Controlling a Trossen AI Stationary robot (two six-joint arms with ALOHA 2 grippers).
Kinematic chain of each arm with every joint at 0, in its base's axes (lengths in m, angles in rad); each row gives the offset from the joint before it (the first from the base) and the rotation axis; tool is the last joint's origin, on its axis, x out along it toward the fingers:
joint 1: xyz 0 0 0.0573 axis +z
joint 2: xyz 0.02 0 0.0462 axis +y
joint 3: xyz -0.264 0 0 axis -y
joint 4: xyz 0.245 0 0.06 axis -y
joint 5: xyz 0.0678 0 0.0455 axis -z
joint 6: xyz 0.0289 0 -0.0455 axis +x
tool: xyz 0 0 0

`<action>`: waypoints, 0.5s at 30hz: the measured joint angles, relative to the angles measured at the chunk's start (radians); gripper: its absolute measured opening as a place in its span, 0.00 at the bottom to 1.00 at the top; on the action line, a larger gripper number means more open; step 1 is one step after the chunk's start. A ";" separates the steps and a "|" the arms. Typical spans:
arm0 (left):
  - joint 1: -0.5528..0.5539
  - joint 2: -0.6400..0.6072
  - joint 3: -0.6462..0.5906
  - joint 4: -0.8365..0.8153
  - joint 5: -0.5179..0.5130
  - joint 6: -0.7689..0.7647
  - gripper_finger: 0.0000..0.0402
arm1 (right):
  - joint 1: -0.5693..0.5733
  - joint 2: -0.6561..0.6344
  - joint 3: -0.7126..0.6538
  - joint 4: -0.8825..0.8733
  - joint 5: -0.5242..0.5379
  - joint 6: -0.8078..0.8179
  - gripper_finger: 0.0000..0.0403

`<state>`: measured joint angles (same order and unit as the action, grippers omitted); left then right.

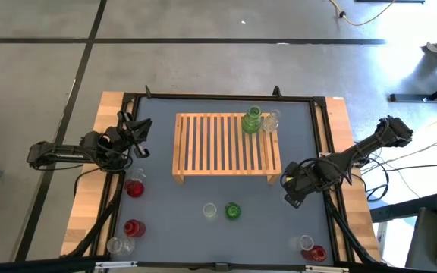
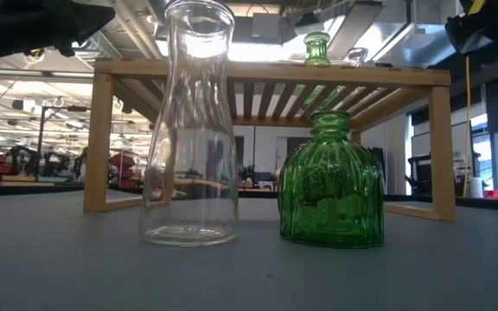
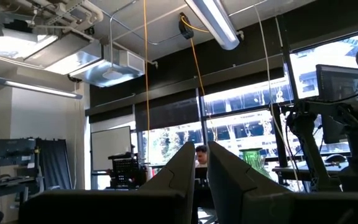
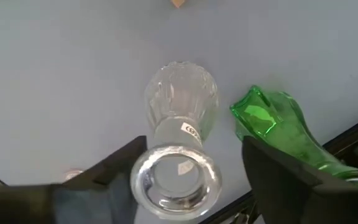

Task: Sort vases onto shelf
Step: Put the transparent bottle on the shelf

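While the right hand (image 4: 191, 158) hangs released, its dark fingers (image 4: 120, 165) spread to either side of the mouth of a clear ribbed glass vase (image 4: 180, 102), that vase stands upright on the grey counter (image 4: 55, 74), not on the shelf. A green glass bottle-shaped vase (image 4: 272, 127) sits just beside it. Seen from above, this hand is near the counter's right edge, just off the front right corner of the low shelf of light wooden slats (image 1: 215, 144), which stands toward the back edge. The arm hides the pair below it there.

This looks like the pick-up step. The next move calls for the fingers to close squarely on the neck without nudging the green neighbour, then a lift to the slats.

The left hand (image 3: 201, 149) waits clenched and empty at the left edge, pointing up into the room.

Counted from above:
- One tall green vase (image 1: 253, 120) and one clear vase (image 1: 270, 121) are on the shelf's back right corner.
- Three red glass vases (image 1: 134, 188), four clear ones (image 1: 209, 211) and one squat green vase (image 1: 232, 211) are on the counter.

That makes ten, besides the hidden pair.
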<state>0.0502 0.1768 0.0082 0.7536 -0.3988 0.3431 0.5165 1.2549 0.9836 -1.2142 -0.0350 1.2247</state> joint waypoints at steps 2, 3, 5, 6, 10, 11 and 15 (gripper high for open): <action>0.000 0.000 0.000 0.000 0.000 0.000 0.09 | 0.000 0.000 0.000 0.002 -0.001 0.000 0.67; 0.000 0.000 0.000 0.002 0.000 0.000 0.09 | 0.000 0.000 0.000 0.003 -0.001 0.000 0.69; 0.000 0.000 0.000 0.005 0.000 0.000 0.09 | 0.000 0.000 0.000 0.004 0.000 0.000 0.70; 0.000 0.000 0.000 0.005 0.000 0.000 0.09 | 0.000 0.000 0.000 0.003 0.004 0.000 0.71; 0.000 0.000 0.000 0.005 0.000 0.000 0.09 | 0.000 0.000 0.000 0.006 0.057 -0.003 0.70; 0.000 0.000 0.000 0.005 0.000 0.000 0.09 | 0.000 0.000 0.000 0.006 0.058 -0.003 0.69; 0.000 0.000 0.000 0.006 0.000 0.000 0.09 | 0.000 0.000 0.013 0.007 0.052 -0.021 0.67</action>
<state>0.0500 0.1768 0.0082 0.7594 -0.3987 0.3435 0.5167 1.2545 0.9965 -1.2072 0.0166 1.2035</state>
